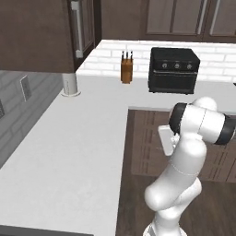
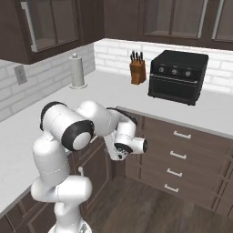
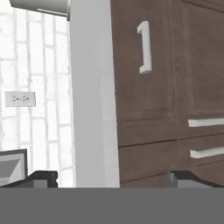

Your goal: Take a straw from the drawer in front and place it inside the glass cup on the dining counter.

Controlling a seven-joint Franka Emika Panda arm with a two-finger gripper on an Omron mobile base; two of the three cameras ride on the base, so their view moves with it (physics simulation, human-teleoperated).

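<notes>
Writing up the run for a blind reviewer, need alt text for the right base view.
A white robot arm stands folded low in front of dark brown corner cabinets, its wrist turned left, away from a stack of closed drawers with silver handles. On the light grey counter above sit a black toaster oven, a wooden knife block and a paper towel roll.

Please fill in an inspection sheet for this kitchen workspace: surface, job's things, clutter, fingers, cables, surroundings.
Surface: light grey L-shaped counter, with brick wall behind.
Job's things: drawers with pale handles, all shut; straw and cup, nothing seen.
Clutter: knife block, black oven and paper towel roll standing apart on the counter.
Fingers: the gripper is open and holds nothing; the dark fingers point at the cabinet fronts.
Cables: nothing seen; a wall socket is free.
Surroundings: dark upper cabinets, dark wood floor.
</notes>
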